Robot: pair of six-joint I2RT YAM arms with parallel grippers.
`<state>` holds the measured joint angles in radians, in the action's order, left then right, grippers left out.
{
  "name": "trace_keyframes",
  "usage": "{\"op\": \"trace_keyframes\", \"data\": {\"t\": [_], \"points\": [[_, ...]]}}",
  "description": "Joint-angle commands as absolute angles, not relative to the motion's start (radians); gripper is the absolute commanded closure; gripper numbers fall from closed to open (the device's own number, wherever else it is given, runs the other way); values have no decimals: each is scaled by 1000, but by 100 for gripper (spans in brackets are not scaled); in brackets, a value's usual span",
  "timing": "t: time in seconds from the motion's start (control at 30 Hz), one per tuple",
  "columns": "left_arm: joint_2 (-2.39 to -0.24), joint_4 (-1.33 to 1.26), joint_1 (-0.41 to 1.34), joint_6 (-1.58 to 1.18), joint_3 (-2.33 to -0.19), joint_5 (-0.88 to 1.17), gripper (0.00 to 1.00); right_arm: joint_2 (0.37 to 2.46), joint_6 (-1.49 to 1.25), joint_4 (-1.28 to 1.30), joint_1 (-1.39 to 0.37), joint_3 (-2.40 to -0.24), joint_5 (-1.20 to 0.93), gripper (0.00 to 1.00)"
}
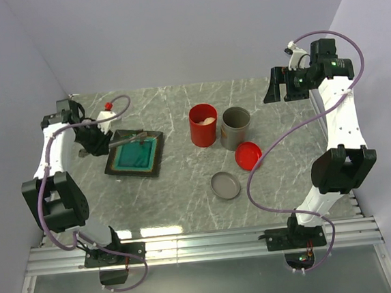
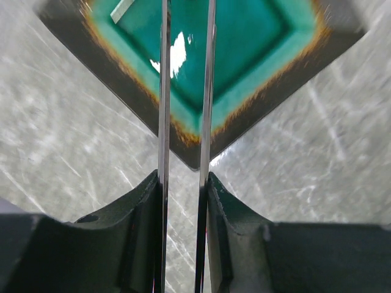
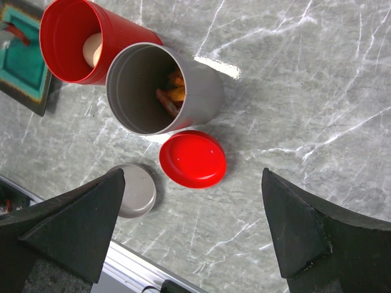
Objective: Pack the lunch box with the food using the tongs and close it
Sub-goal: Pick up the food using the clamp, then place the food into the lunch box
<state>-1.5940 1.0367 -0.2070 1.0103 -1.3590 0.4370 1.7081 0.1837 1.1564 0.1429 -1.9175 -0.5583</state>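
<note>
Red plastic and tall, the lunch box (image 1: 198, 134) stands upright and open near the middle of the desk, with a pale egg-like ball (image 3: 93, 50) inside it. Its round red lid (image 1: 248, 155) lies flat on the desk, near but apart from it. Just beside the box stands a grey cylinder (image 3: 204, 91) with orange and red bits (image 3: 176, 94) in it, and its grey lid (image 1: 225, 185) lies nearer the arms.

The tongs (image 2: 164, 122) reach out over a corner of the dark tray (image 1: 161, 153) with the teal inside, off to the left of the box. The step in hand looks like a pick-up from that tray. In the right wrist view, what seems to be a small red piece (image 3: 15, 33) shows around the tongs' tips over the teal. To do the pick-up well:

- Squeeze evenly on both slim arms so they do not twist or slide.
- Keep the tips low and level over the piece, and close only until it is caught.
- Lift straight up before swinging across.
- Carry the piece to the red box, not its grey neighbour, and let go low in the mouth.

The left tool (image 2: 183, 180) is clamped on the tongs, with one finger pressed against each arm. The two arms run nearly parallel with a narrow gap between them. Their tips pass out of the wrist view, so I cannot tell whether they hold anything.

The right tool (image 3: 193, 177) hangs above the box and lids with its fingers wide apart, holding and touching nothing.
</note>
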Motion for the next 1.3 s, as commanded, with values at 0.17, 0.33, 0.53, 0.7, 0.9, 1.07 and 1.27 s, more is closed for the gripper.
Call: {"op": "trace_keyframes", "data": {"t": [0.17, 0.33, 0.53, 0.7, 0.9, 1.07, 1.27], "points": [[-1502, 1085, -27, 784, -1607, 653, 94, 1720, 179, 1149, 149, -1947, -572, 0], [-1519, 939, 150, 562, -1709, 693, 95, 1724, 175, 1152, 149, -1951, -572, 0], [-1613, 766, 345, 371, -1775, 723, 95, 1727, 176, 1157, 150, -1959, -571, 0], [-1707, 721, 462, 322, -1830, 712, 95, 1724, 181, 1161, 149, -1960, -561, 0], [-1767, 736, 500, 356, -1816, 666, 95, 1713, 187, 1164, 149, -1960, -557, 0], [-1782, 758, 511, 367, -1787, 629, 87, 1710, 189, 1158, 149, -1945, -558, 0], [-1790, 765, 514, 332, -1812, 630, 57, 1710, 196, 1164, 149, -1951, -558, 0]]}}
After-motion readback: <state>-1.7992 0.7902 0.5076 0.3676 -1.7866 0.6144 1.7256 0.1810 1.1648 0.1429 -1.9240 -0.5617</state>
